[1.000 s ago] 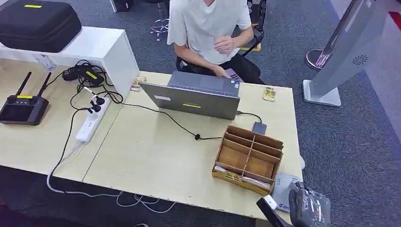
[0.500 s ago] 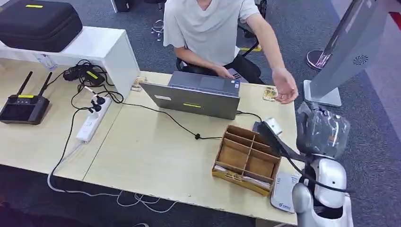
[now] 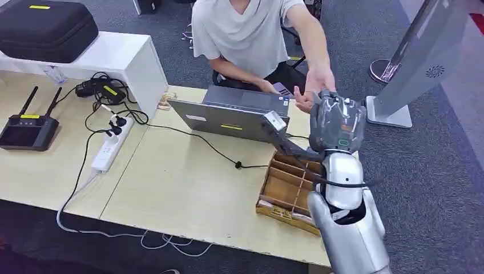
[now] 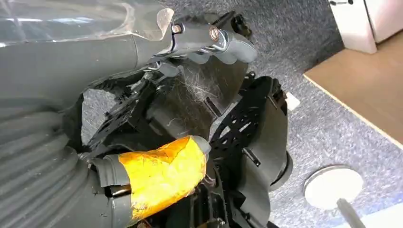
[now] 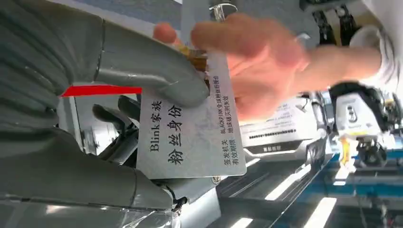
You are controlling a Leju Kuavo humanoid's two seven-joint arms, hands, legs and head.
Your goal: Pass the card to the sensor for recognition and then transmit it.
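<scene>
The right hand [image 3: 337,123] is holding the card [image 5: 190,137] (thumb pressing its face) at the far right of the desk [image 3: 182,188], where a person's hand [image 5: 256,61] is touching it.

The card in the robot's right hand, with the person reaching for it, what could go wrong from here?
1. The right hand pins the card with its thumb while the person's hand closes on it; a mistimed release could drop the card or cause a tug.
2. The handover is above the laptop and wooden organizer; a dropped card might land there.
</scene>
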